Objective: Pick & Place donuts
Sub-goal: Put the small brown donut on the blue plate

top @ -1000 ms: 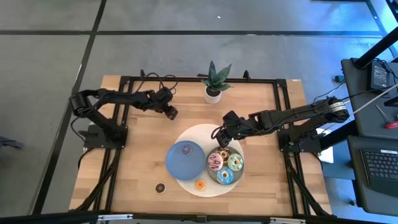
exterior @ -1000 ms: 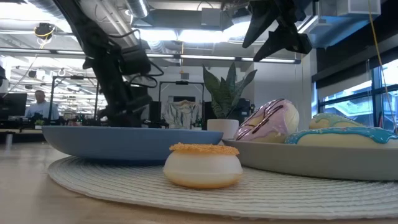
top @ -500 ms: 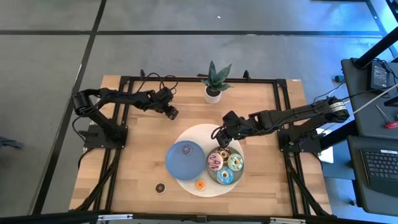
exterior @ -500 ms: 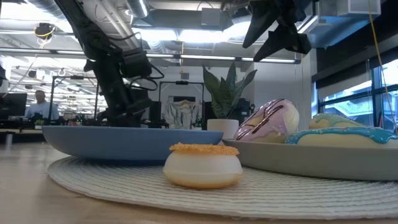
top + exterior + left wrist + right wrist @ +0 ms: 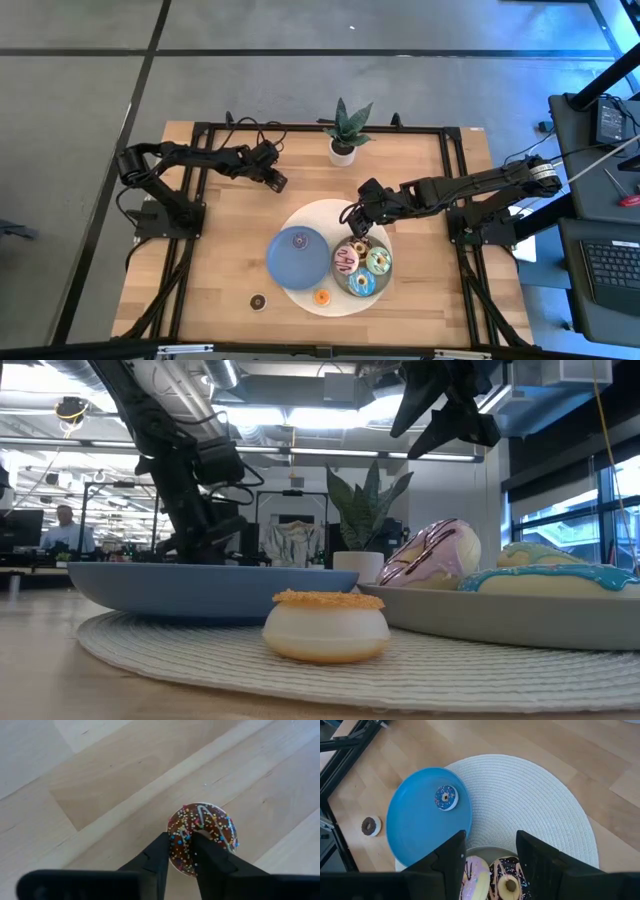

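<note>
Since the left gripper (image 5: 181, 851) pinches the brown-iced sprinkled toy donut ring (image 5: 202, 835) only at one rim, above the bare pale-wood bench (image 5: 220, 250) well away from the plates, I'd judge the smooth hard-looking ring could pivot or slip out during the carry. The right gripper (image 5: 490, 854) hangs with fingers spread over the grey round plate (image 5: 485, 851) holding the pink-iced donut (image 5: 476, 872) and a dark sprinkled one (image 5: 509, 881), so a descent could knock them. A mini blue-iced donut (image 5: 445, 797) sits on the glossy blue round plate (image 5: 415, 827), a small brown mini donut (image 5: 369, 826) on the bench beside it.
</note>
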Robot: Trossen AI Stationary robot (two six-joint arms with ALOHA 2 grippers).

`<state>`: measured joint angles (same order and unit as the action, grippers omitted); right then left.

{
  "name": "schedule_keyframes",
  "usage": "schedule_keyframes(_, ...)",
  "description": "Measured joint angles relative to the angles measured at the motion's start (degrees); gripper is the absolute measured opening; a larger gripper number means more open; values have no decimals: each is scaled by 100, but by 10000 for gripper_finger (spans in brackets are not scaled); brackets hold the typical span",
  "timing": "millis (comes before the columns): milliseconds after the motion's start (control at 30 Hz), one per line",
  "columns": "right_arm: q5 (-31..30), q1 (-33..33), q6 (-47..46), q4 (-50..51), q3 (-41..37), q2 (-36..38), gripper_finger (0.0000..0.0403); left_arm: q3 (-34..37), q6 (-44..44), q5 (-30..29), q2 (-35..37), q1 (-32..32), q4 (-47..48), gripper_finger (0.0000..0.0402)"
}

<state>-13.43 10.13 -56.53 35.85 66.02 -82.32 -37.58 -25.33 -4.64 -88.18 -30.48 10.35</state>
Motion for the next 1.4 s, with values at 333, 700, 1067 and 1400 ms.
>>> schedule_keyframes(333,0,-17,60,7,0,0,174,13,103,1199,729,76,13,48)
schedule_keyframes(700,7,-20,589,14,0,-2,174,11,306,1784,1930,2196,12,40)
schedule_keyframes(1067,149,-20,830,38,0,-2,174,2,-991,-187,1686,4486,9,29)
schedule_keyframes(1400,149,-20,887,32,0,-2,174,2,-1761,-510,685,5075,-6,29)
